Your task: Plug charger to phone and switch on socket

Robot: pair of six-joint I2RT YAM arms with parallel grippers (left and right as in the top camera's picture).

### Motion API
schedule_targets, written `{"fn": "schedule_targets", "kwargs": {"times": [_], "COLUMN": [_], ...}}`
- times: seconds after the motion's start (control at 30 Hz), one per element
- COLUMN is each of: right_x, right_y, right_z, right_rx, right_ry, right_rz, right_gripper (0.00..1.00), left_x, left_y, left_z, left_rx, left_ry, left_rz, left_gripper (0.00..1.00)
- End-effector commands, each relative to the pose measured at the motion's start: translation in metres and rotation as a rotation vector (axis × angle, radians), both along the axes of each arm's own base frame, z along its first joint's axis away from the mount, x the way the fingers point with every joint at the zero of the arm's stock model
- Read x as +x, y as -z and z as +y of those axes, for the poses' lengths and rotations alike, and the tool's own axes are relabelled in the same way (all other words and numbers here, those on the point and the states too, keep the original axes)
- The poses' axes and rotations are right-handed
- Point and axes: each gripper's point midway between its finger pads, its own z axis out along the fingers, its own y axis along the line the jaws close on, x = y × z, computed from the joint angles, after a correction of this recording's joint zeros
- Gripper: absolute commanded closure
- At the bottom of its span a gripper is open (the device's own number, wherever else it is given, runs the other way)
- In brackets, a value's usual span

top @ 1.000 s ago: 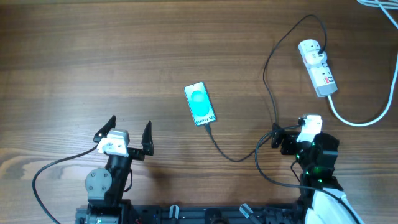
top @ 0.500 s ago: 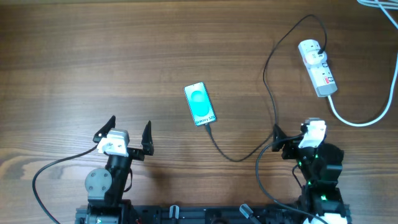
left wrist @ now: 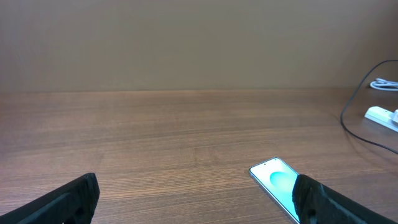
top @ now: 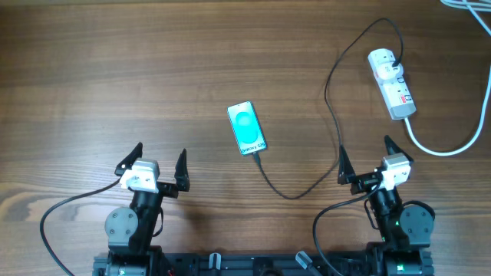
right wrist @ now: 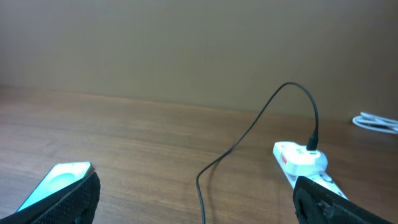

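Note:
The phone [top: 246, 128] lies flat mid-table with its teal screen up. The charger [top: 331, 83], a thin black cable, runs from the phone's near end in a loop to the right. It then climbs to a white plug in the socket [top: 393, 90] at the far right. Whether its tip is seated in the phone I cannot tell. My left gripper [top: 159, 153] stands open, left of and nearer than the phone [left wrist: 273, 177]. My right gripper [top: 365, 151] stands open with nothing in it. The charger [right wrist: 245, 140] runs beside its left finger; socket [right wrist: 300, 160] and phone [right wrist: 57, 178] lie ahead.
A thick white cord [top: 460, 142] leaves the socket's near end and curves off the right edge; its coil [right wrist: 376, 121] shows in the right wrist view. Each arm's own black cable [top: 61, 213] trails along the near edge. The table is bare wood.
The right arm has risen and its gripper has turned to face away across the table, fingers spread. The left arm, phone, charger and socket have not moved.

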Motion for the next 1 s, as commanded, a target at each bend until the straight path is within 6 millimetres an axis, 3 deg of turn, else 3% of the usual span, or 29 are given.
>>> {"fn": "schedule_targets", "kwargs": {"times": [0.0,0.97], "right_x": [-0.0006,0.0001], "right_y": [-0.0029,-0.0001], "right_z": [-0.0008,-0.0007], "right_rx": [-0.017,-0.017], "right_ry": [0.007,0.007], "right_rz": [-0.018,-0.005], "right_gripper": [0.00,0.00], "left_x": [-0.0001,0.0000], "left_y": [0.0013,0.0016], "left_z": [0.0017,0.0017], "left_rx": [0.016,0.016], "left_ry": [-0.009,-0.009], "left_rz": [-0.001,0.000], "left_gripper": [0.00,0.00]}}
